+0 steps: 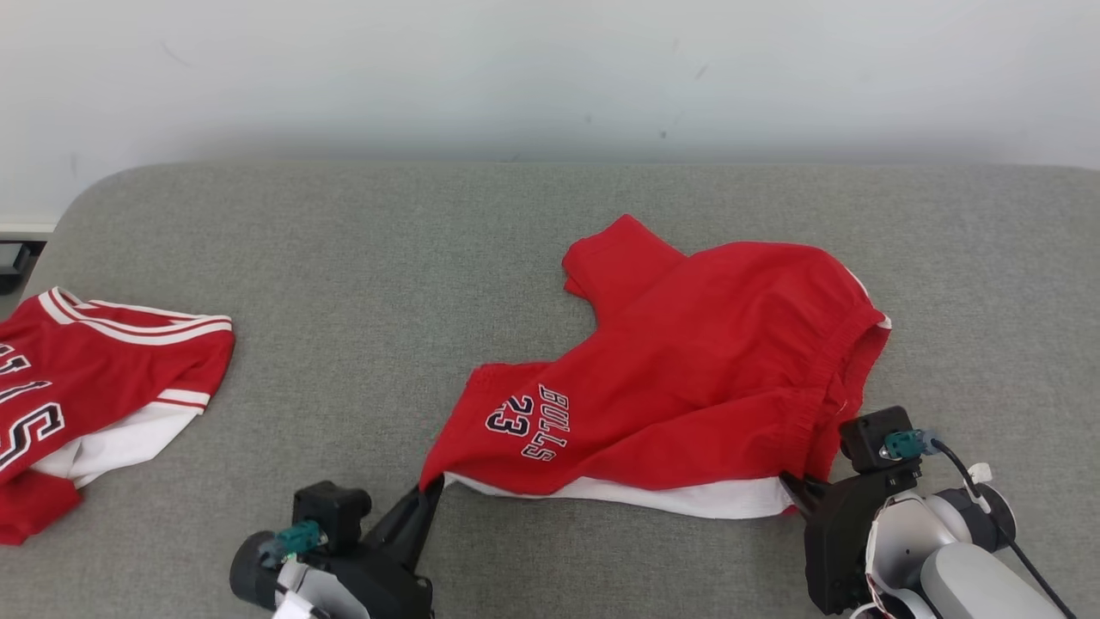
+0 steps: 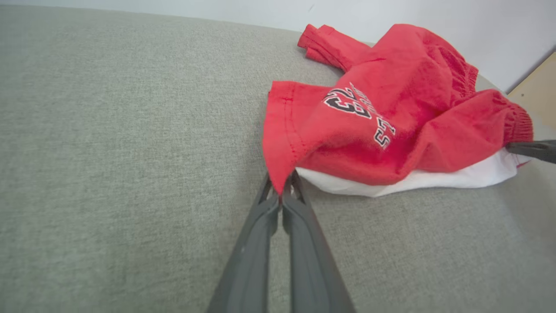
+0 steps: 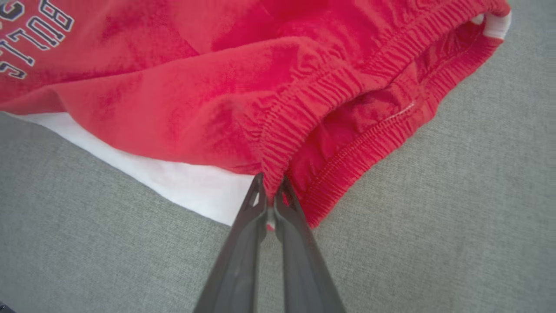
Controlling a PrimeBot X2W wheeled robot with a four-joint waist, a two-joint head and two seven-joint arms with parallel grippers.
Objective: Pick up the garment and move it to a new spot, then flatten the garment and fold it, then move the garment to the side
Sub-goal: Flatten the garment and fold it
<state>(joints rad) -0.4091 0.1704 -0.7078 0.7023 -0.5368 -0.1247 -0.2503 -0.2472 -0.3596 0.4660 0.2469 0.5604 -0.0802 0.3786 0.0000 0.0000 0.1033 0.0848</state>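
At the left, a red and white jersey (image 1: 94,387) is cut off by the picture's edge, so its lettering reads only in part. A white layer (image 1: 653,500) lies mostly hidden beneath the red shorts (image 1: 687,370). The tips of the left gripper (image 1: 435,483) and right gripper (image 1: 787,480) are buried in cloth at the near corners, and both arms are cut off at the near edge.

Here the red cloth shorts (image 1: 687,370) look soft and matt, their elastic waistband (image 3: 304,117) ribbed and puckered, the grey fabric surface (image 1: 344,284) coarse-woven and dull, and the long dark fingers (image 3: 241,252) smooth, faintly sheened plastic.
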